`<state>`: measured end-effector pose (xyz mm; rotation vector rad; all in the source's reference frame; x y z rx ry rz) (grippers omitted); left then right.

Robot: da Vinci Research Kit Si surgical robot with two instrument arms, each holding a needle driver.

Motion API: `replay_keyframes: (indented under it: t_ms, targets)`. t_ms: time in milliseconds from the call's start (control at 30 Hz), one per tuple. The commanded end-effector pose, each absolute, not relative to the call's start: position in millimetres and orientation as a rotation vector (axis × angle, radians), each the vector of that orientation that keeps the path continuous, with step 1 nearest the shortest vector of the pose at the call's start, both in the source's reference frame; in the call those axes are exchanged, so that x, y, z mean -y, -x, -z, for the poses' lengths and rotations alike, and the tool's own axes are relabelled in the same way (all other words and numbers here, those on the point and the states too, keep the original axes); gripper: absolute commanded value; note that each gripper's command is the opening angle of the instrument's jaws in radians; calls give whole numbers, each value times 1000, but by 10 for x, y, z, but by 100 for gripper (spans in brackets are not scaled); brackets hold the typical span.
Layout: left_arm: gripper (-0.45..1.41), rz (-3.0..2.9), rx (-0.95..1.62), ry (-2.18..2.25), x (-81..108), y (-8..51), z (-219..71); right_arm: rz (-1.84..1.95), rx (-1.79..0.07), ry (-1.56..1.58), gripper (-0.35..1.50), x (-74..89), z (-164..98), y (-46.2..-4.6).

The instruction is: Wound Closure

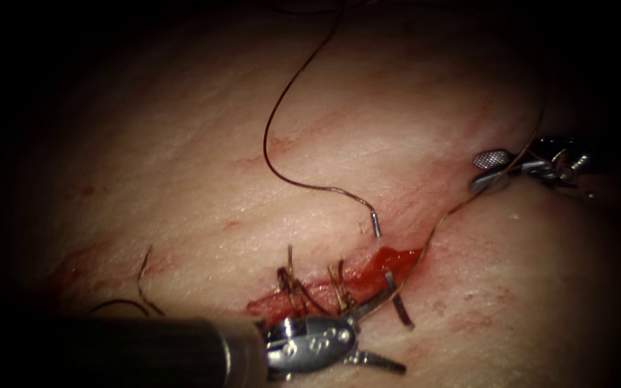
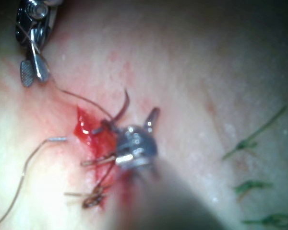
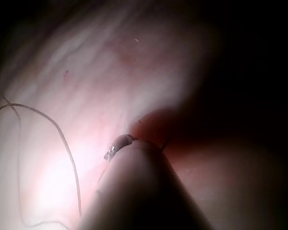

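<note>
Needle beside open left gripper, in tissue.

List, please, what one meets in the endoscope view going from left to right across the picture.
Cut end of thread on the tissue → left tool, jaws open, at the stitched cut → needle in the cut → right tool, jaws open, the thread passing by them.

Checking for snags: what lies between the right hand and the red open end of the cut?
In the endoscope view, only thread, running over bare tissue from the open right hand down to the cut.
</note>
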<state>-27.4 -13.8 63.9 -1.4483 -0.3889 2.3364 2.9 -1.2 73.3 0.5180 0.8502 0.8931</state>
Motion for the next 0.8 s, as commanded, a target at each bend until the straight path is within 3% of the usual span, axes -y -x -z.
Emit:
replay_keyframes:
  t_ms: [33,533,800]
  targets:
    - [101,-2337,367,1450,142,276,-638,-885,-849,-553,148,25,-747,-24]
    - [98,-2298,-50,1487,110,246,-555,-861,-861,-537,148,62,-767,-9]
    - [83,-2378,48,1543,132,278,-584,-862,-861,-536,148,64,-767,-10]
